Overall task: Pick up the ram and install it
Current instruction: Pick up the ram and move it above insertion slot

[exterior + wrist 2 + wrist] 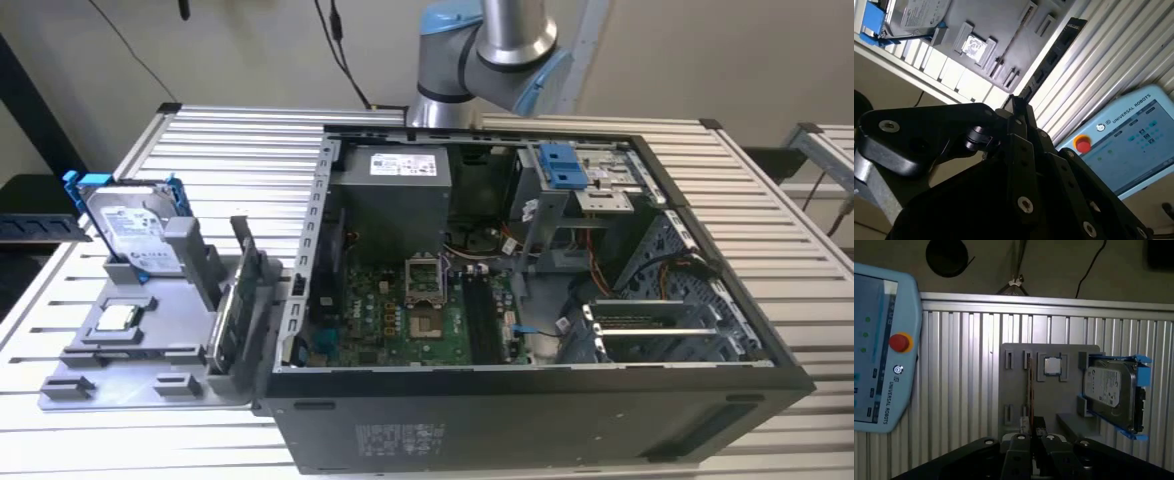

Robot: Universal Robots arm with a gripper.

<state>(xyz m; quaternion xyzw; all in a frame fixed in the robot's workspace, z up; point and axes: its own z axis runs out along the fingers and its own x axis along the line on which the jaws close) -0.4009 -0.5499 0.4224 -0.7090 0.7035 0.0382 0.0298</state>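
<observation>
Slatted aluminium table (214, 160), beige wall behind.

Counts:
- one gray tray (147, 300)
- one open PC case (534, 425)
- one arm (494, 45)
- two rams
- one hard drive (134, 225) in a blue frame
- one CPU chip (118, 318)
- one green circuit board (222, 335)
- one teach pendant (881, 340)
- four slot blocks (80, 353), in two pairs

The case sits just beside the tray on the exterior view's right. The board stands edge-on at that tray edge. The drive stands at the tray's far end, and the chip lies between drive and blocks.

One ram (1054, 55) is off the tray and up in the gripper (1015, 102). The fingers (1021, 452) are closed on it, and the gripped part is hidden behind the black finger links. The arm is cut off by the exterior view's frame above the case.

The second wrist view gives the gripped ram's flat dark face, running out from the fingertips with the tray behind. The first wrist view gives the gripped ram (1029, 385) edge-on, a thin line over the tray starting at the gripper (1036, 436). The pendant lies on the table well apart from the tray, in both wrist views. The drive is cut by the frame edge in the second wrist view.
</observation>
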